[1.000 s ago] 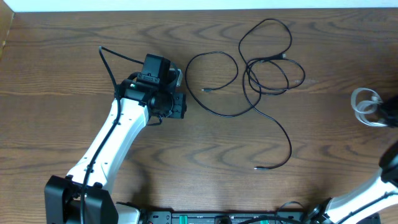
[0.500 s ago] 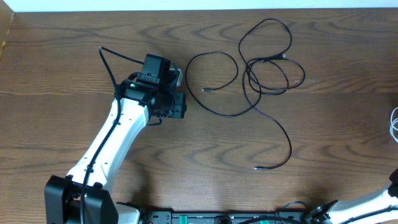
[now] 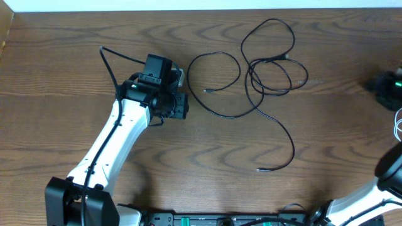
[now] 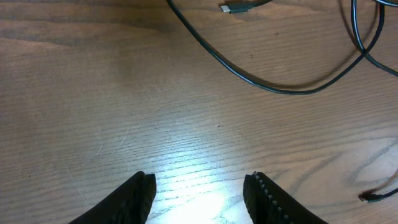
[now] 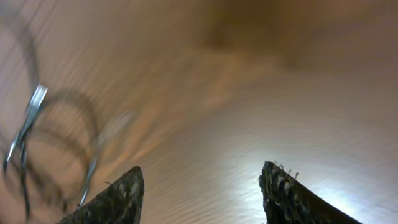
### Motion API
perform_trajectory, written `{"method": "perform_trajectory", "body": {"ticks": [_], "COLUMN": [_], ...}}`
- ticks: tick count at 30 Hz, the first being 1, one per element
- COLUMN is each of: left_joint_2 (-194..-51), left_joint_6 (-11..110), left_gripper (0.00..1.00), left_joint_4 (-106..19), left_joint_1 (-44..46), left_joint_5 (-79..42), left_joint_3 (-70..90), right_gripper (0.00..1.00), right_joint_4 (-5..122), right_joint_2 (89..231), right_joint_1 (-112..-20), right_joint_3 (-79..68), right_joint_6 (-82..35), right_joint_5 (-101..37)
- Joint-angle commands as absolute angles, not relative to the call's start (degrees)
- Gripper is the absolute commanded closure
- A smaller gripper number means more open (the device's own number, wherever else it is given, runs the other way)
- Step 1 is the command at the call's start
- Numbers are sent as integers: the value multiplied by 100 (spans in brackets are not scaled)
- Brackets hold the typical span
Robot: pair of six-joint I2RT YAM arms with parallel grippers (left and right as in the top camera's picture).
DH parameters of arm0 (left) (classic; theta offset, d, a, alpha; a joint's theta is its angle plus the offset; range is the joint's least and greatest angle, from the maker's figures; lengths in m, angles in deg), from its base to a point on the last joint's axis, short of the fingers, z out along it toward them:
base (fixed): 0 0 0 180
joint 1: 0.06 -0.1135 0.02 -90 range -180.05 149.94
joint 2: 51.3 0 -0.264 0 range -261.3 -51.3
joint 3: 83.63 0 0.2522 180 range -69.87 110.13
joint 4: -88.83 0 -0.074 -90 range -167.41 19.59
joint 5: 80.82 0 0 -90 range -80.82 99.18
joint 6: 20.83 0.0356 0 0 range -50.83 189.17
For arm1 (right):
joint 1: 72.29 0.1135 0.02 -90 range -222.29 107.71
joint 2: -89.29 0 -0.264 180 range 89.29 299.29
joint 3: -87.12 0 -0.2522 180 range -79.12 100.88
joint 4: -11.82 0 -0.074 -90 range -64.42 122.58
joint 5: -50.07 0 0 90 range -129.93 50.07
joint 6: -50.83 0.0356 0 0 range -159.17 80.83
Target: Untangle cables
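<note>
Sprawling over the middle of the wooden bench [image 3: 75,37] in the overhead view, the thin black cable [image 3: 230,117] lies in several overlapping loops, with small plug ends showing. The left claw [image 3: 183,93] sits just left of the black cable, apart from it. Far right of the black cable, the right claw [image 3: 384,88] is a dark blur, with a sliver of white cable [image 3: 398,125] near it.

From the left wrist, the claw's fingers [image 4: 140,193] stand spread over bare wood, and the black cable curves ahead untouched.

From the right wrist, all is smeared. That claw stands spread and empty, and the black cable's loops lie to one side.
</note>
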State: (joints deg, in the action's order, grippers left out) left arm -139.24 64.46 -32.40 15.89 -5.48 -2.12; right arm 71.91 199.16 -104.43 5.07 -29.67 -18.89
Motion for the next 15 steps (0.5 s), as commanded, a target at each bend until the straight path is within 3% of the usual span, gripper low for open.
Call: {"method": "perform_trajectory", "body": {"ticks": [1,15], "left_joint_2": [-13810,-13810], "left_joint_6": [6396,6398], "left_gripper": [49,49], "left_joint_4": [-3225,-3227], "left_joint_1": [1571,1571], "left_joint_5": [-491,-491], "left_joint_3": [-238,-238], "right_gripper": [43,39], "right_joint_4": [7344,7278], "right_joint_2": [19846,19848], "right_joint_1": [-9636,-6644], "right_joint_3": [563,553], "right_joint_6": [-3942,-4241], "right_joint_5": [-1489,-2324]}}
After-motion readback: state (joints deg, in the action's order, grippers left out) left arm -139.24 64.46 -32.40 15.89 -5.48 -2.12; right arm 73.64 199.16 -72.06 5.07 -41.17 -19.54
